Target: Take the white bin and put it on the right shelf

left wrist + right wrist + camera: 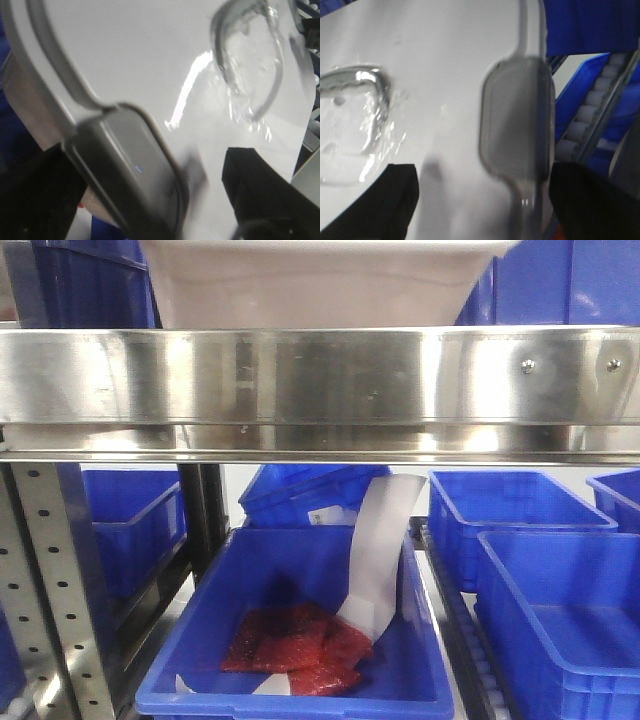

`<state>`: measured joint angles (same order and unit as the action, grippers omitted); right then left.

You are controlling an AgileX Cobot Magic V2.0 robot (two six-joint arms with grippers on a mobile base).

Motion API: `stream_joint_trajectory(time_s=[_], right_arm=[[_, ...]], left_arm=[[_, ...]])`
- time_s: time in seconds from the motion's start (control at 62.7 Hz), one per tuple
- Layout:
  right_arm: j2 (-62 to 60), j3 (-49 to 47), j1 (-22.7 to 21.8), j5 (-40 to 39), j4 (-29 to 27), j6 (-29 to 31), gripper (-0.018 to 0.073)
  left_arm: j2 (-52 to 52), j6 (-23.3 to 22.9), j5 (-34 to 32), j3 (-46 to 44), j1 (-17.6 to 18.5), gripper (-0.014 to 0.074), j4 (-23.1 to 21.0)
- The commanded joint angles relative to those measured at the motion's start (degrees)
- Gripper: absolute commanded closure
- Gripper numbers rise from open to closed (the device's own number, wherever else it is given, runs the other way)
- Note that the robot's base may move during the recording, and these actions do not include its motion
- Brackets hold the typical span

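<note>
Two tools (165, 200) (480, 200), seemingly spread wide, straddle one white bin's (310, 285) lid handles.

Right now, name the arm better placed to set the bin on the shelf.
Right, narrowly. The right claw sits square to the bin's latch; the left claw meets its latch askew. Both look open, so the bin likely needs both.

Blue crates (520, 520) crowd lower level; nearest crate (300, 640) holds red packets (295, 640) and white paper strip (385, 545). Roller track (590, 112) runs alongside.
</note>
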<state>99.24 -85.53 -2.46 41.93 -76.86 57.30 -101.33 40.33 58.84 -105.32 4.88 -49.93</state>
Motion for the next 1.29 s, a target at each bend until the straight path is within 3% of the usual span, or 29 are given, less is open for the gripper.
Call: stream_joint_trajectory(time_s=[0.0,0.319,0.399,0.543,0.686,0.718,0.83,0.957,1.181,1.277], right_arm=[[-3.23,-2.08,-0.46,-1.68,-2.52,1.61,-0.0073],[-6.50,-2.15,-1.59,-1.57,-2.46,1.61,-0.0071],[-8.75,-2.15,-1.88,-0.61,-2.46,1.61,-0.0037],[-13.05,-2.15,-1.88,1.91,-2.46,1.61,0.0171],[-17.69,-2.09,-1.88,5.37,-2.46,1.61,0.0500],[-18.64,-2.03,-1.88,5.63,-2.46,1.23,0.0513],[-21.58,-1.37,-1.88,6.19,-1.87,-1.49,0.0494],[-25.75,1.72,-1.88,5.92,3.11,-4.95,0.0494],[-36.54,15.89,-1.88,-3.40,17.63,-12.27,0.0494],[-41.30,23.40,-1.88,-8.91,20.83,-13.88,0.0494]], left_arm=[[3.30,0.11,-2.81,-1.79,0.36,0.0155,-3.38],[6.24,0.11,-2.58,-1.79,0.36,0.0159,-3.25],[7.75,0.11,-1.87,-1.79,0.36,0.0197,-3.89],[10.59,0.11,0.82,-1.79,0.36,0.0412,-6.07],[12.68,0.11,4.71,-1.79,0.36,0.0682,-8.06],[13.15,0.11,5.54,-1.79,0.36,0.0731,-8.37],[14.35,0.11,6.98,-1.79,0.36,0.0713,-8.35],[16.12,-5.09,6.98,-1.79,0.36,0.0713,-2.78],[21.18,-16.89,4.49,1.72,0.36,0.0713,19.02],[24.21,-18.12,-0.07,6.54,0.36,0.0713,21.44]])
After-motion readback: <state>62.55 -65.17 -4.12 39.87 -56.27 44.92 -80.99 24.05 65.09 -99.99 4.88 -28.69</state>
